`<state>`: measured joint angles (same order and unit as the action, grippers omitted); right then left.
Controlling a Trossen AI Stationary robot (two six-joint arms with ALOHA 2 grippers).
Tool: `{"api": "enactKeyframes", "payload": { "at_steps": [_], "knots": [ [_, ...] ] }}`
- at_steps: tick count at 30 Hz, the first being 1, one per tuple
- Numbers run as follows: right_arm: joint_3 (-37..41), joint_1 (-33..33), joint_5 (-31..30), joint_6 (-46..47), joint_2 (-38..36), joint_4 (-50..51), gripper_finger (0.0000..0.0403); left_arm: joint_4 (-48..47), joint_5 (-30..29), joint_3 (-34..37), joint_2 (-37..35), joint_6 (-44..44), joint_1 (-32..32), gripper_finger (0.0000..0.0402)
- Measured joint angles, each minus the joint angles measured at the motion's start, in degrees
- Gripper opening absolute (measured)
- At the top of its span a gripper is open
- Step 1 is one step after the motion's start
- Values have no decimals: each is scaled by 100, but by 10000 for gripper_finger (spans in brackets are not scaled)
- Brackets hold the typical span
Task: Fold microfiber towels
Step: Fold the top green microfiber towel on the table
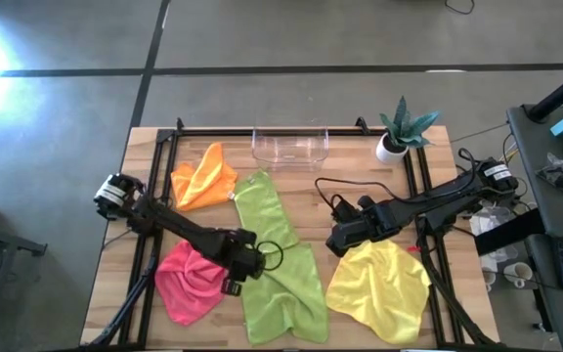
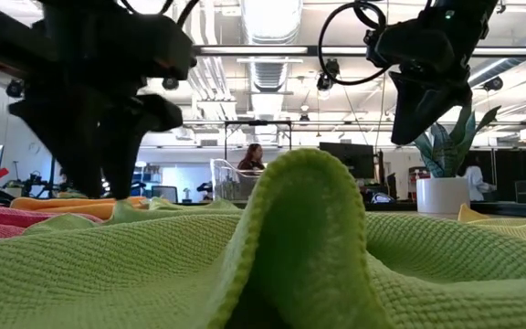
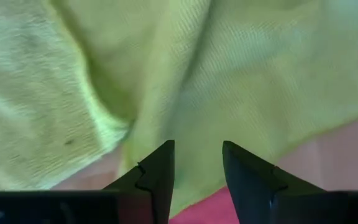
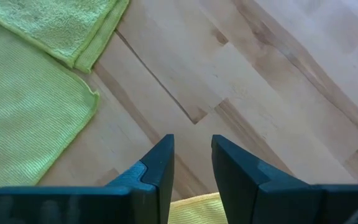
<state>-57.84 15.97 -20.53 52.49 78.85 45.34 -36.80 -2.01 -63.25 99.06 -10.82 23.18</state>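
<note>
Nearest the table's front edge lie the pink towel (image 1: 186, 281), a lime green towel (image 1: 283, 284) and the yellow towel (image 1: 379, 290), all unfolded, so folding looks barely begun; the left gripper (image 1: 252, 260) hangs over the green cloth's edge, jaws narrowly parted and empty. Across the bare wood, the right gripper (image 1: 340, 239) hovers by the yellow towel, equally slightly apart and empty; next, each should pinch an edge. Farther back sit the second lime green towel (image 1: 259, 203) and orange towel (image 1: 203, 176); no writing is legible.
</note>
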Motion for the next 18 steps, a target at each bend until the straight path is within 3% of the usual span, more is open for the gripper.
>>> {"api": "enactKeyframes", "payload": {
  "at_steps": [13, 18],
  "knots": [
    [0, 0, -1, -2, 0, -148, 98, 1463, 201, 29, 728, -169, 17, 120],
    [0, 0, -2, -28, 0, -155, 98, 2636, 938, 48, 960, 525, 52, 120]
  ]
}}
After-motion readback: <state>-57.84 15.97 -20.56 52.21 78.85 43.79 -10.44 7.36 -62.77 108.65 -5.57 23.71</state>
